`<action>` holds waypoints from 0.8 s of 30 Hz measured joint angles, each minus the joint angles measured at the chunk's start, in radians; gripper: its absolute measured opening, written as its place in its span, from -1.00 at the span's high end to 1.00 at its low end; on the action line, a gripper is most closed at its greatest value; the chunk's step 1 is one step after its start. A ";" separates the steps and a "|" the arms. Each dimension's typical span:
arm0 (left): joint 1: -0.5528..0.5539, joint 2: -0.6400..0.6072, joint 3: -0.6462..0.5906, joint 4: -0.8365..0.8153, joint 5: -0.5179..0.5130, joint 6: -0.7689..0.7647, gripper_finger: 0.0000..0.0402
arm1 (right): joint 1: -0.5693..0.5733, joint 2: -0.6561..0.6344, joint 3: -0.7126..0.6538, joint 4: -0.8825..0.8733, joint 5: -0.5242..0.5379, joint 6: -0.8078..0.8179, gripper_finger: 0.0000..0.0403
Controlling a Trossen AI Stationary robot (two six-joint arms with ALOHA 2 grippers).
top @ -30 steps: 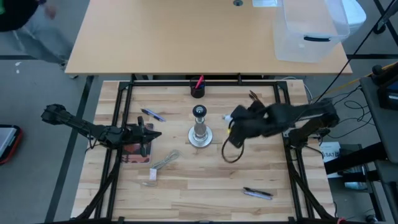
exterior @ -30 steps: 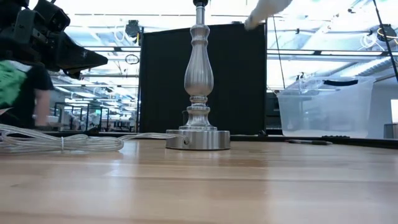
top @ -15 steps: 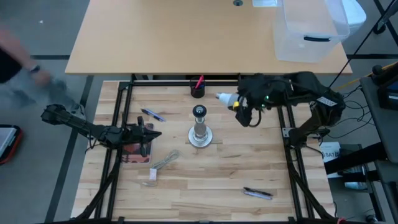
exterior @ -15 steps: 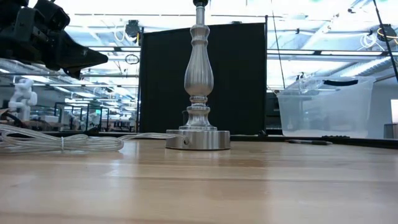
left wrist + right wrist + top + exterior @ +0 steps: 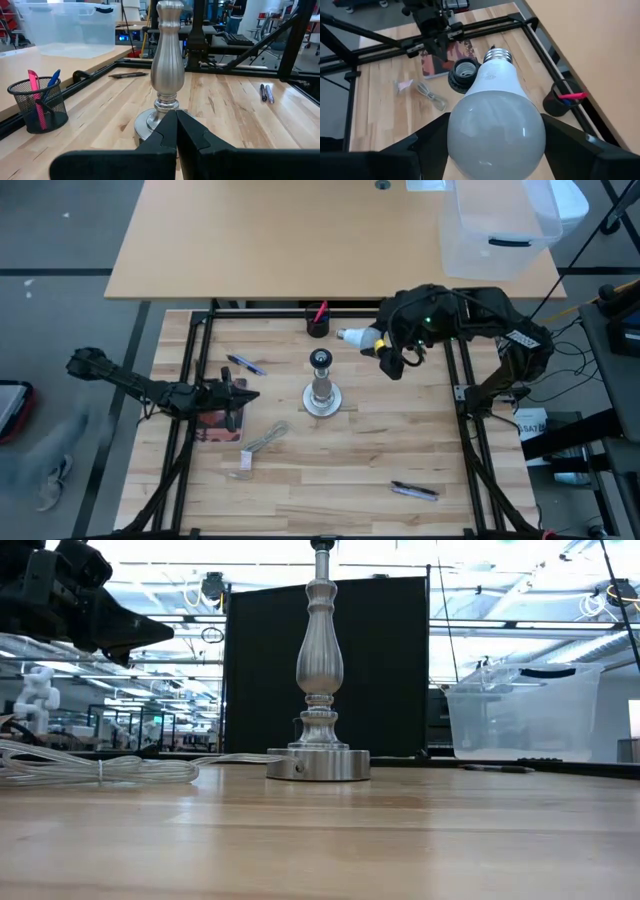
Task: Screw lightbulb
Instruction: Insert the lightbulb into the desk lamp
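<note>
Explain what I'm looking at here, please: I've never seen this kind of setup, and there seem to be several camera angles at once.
These are four cameras on one moment. One looks straight down on a wooden slatted table with two dark robot arms. One sits at table height. One rides on each arm's wrist.

In the middle stands a silvery metal lamp stand with a round foot and an empty black socket on top. The right gripper holds a frosted white lightbulb, its screw base pointing toward the socket. The left gripper waits shut beside the stand.

Also on the table: a black mesh pen cup, loose pens, a coiled clear cord and a reddish booklet.
</note>
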 joint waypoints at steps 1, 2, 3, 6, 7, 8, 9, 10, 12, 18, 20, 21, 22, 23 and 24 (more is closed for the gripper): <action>0.000 0.000 0.000 0.009 -0.013 0.001 1.00 | -0.001 0.000 0.000 0.000 0.000 -0.009 -0.32; 0.000 0.000 0.000 0.022 -0.026 0.001 1.00 | -0.001 0.000 0.000 0.000 0.001 -0.018 -0.32; 0.000 0.000 0.000 0.037 -0.037 0.001 0.99 | -0.001 0.000 0.000 0.000 0.001 -0.026 -0.32; 0.000 0.000 0.000 0.057 -0.041 -0.004 0.90 | -0.001 0.000 0.000 0.001 0.003 -0.048 -0.31; 0.000 0.000 0.000 0.051 -0.041 -0.014 0.85 | -0.001 0.000 0.000 0.004 0.004 -0.057 -0.31; 0.000 0.001 0.000 0.043 -0.040 -0.027 0.79 | -0.001 0.000 0.000 0.009 0.003 -0.064 -0.31; 0.000 0.005 0.000 0.038 -0.035 -0.040 0.71 | -0.001 0.000 0.000 0.015 0.003 -0.072 -0.31; 0.001 0.011 0.000 0.041 -0.027 -0.053 0.63 | 0.000 -0.001 0.000 0.022 0.002 -0.080 -0.32; 0.005 0.027 0.000 0.066 -0.016 -0.062 0.44 | 0.001 -0.002 0.000 0.030 0.002 -0.092 -0.33; 0.057 0.137 0.000 0.129 -0.011 -0.131 -0.15 | 0.001 -0.003 0.000 0.044 0.002 -0.114 -0.31; 0.080 0.200 0.000 0.177 0.027 -0.152 -0.27 | 0.001 -0.003 0.000 0.057 0.002 -0.120 -0.33; 0.091 0.238 0.001 0.211 0.046 -0.157 -0.31 | 0.002 -0.003 0.000 0.060 0.002 -0.121 -0.33; 0.100 0.279 0.005 0.240 0.059 -0.159 -0.34 | 0.002 -0.003 0.000 0.064 0.002 -0.121 -0.33; 0.108 0.322 0.013 0.277 0.071 -0.158 -0.35 | 0.001 -0.003 0.000 0.070 0.002 -0.125 -0.33; 0.116 0.366 0.026 0.310 0.085 -0.153 -0.36 | 0.001 -0.003 0.000 0.077 0.002 -0.130 -0.32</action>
